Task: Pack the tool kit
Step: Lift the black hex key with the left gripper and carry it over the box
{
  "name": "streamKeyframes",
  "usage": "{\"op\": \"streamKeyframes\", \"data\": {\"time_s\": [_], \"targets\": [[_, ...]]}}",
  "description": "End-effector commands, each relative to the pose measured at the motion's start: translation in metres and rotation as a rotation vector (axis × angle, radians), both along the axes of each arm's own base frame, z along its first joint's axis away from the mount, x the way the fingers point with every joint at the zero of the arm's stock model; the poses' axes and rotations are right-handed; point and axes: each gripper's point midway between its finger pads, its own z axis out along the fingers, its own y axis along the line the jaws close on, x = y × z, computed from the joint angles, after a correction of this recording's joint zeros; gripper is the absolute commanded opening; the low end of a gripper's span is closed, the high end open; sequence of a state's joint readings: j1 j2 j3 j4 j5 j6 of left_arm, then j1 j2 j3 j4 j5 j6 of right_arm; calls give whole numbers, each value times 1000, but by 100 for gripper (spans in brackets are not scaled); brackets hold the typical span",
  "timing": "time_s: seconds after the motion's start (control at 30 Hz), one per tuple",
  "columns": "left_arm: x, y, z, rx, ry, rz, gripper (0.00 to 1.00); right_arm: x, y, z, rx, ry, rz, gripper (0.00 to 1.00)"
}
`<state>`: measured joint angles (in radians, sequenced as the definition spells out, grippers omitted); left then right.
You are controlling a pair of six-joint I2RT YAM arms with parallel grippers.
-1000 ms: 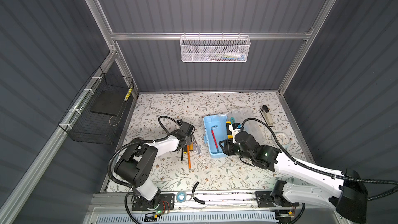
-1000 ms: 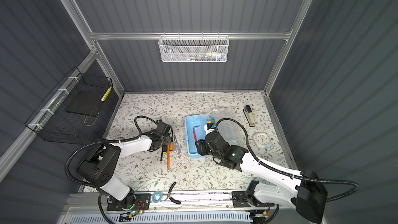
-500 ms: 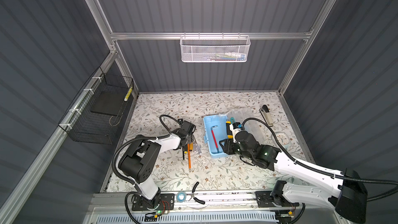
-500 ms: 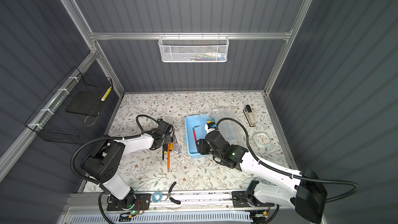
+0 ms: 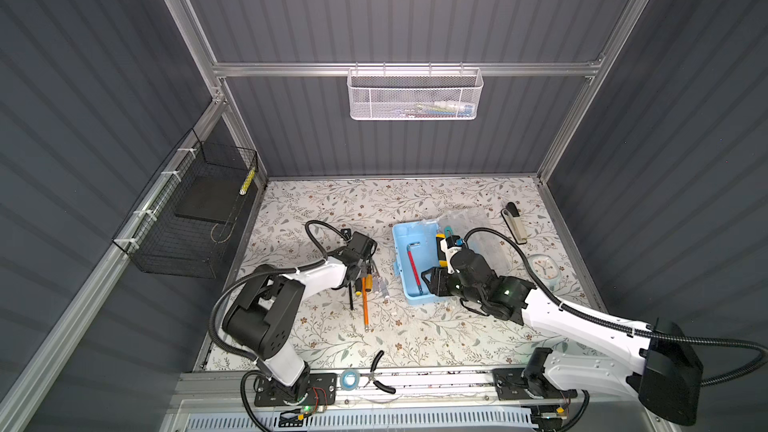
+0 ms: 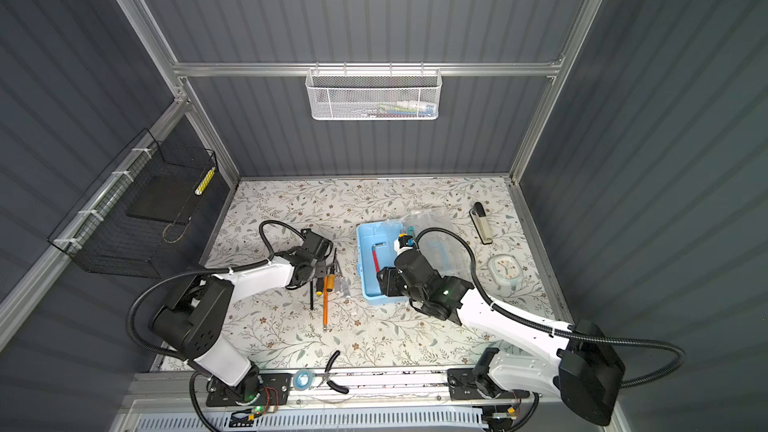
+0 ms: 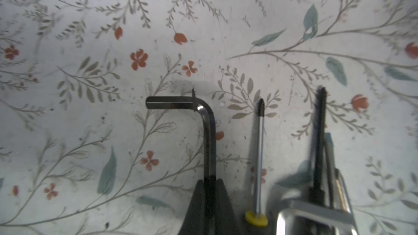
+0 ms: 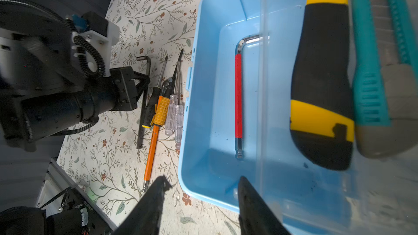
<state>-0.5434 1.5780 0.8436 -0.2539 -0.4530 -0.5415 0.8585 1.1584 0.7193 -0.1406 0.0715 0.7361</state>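
The blue tool box (image 5: 397, 259) sits open near the middle of the table (image 5: 332, 201), and I'd call it only part packed. A red-sleeved hex key (image 8: 238, 96) lies flat on its floor, with a yellow-and-black knife (image 8: 321, 87) and a teal cutter (image 8: 366, 64) alongside, past a clear edge. The right gripper (image 8: 202, 180) has its fingers apart, both well above the box. It's hovering there without touching the box. Just beside the box the loose tools (image 8: 172, 114) lie in a row. There the left gripper (image 7: 209, 181) is clamped tight on the long leg of the black hex key (image 7: 209, 132), low against the table. Holding the shaft rather than the bend should stop it swinging on a lift. The left wrist view shows that pinch plainly, with a screwdriver tip (image 7: 261, 105) right next to it, while in both top views it's too small to read. The right wrist view most clearly gives the box's contents and the orange screwdriver (image 8: 153, 145) lying ready.
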Motion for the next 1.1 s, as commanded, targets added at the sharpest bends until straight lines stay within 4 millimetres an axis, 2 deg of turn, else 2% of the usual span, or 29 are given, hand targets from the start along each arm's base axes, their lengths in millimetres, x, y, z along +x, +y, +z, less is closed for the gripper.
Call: {"op": "streamKeyframes", "data": {"time_s": [0.0, 0.07, 0.1, 0.23, 0.33, 0.43, 0.53, 0.67, 0.87, 1.07], "targets": [[5, -1, 58, -69, -113, 8, 0, 1, 2, 11, 56, -8, 3, 52], [3, -11, 81, -161, -150, -7, 0, 3, -1, 13, 68, -10, -7, 52], [2, -17, 92, -219, -171, -19, 0, 3, -4, 24, 97, -34, -13, 52], [-7, -49, 127, -455, -222, -56, 0, 5, -16, 42, 134, -77, -47, 52], [-16, -85, 150, -575, -266, -94, 0, 6, -27, 58, 151, -115, -68, 52], [-25, -126, 160, -670, -288, -131, 0, 6, -39, 67, 146, -142, -92, 53], [-29, -162, 157, -722, -291, -152, 0, 7, -49, 68, 137, -148, -113, 53], [-21, -189, 145, -698, -292, -155, 0, 4, -55, 65, 141, -140, -123, 53], [-7, -214, 112, -644, -239, -159, 0, 0, -63, 55, 131, -128, -141, 53], [1, -225, 77, -588, -178, -138, 0, -1, -67, 45, 109, -118, -150, 53]]}}
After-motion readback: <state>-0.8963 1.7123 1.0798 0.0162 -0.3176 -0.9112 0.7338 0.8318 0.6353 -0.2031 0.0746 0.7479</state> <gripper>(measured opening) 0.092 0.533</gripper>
